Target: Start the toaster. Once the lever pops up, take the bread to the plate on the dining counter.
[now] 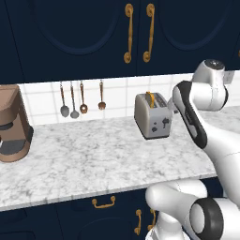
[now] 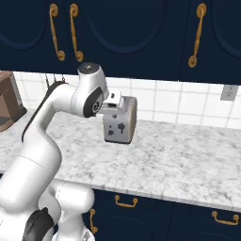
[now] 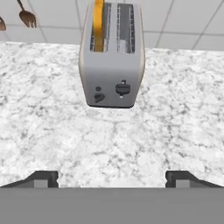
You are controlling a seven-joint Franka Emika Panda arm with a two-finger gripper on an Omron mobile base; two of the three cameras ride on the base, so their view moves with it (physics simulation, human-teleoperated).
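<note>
The grey-silver toaster [image 3: 112, 61] stands on the marble worktop [image 1: 93, 154] near the tiled wall, its narrow control face turned toward me. A tan-yellow bread [image 3: 99, 22] slice stands upright in its left slot, its top edge showing above the toaster [image 1: 153, 115]. The black lever [image 3: 123, 89] sits on the narrow face beside small dark knobs. My gripper [image 3: 111, 179] hangs open above the worktop, short of the toaster's face, fingers wide apart and holding nothing. In the right base view my hand partly hides the toaster [image 2: 121, 121]. The plate and dining counter are out of view.
A brown coffee machine [image 1: 11, 124] stands at the worktop's left end. Spoons and ladles [image 1: 72, 101] hang on the wall left of the toaster. A wall outlet [image 2: 228, 92] sits far right. Navy cabinets with gold handles [image 1: 127, 33] hang overhead.
</note>
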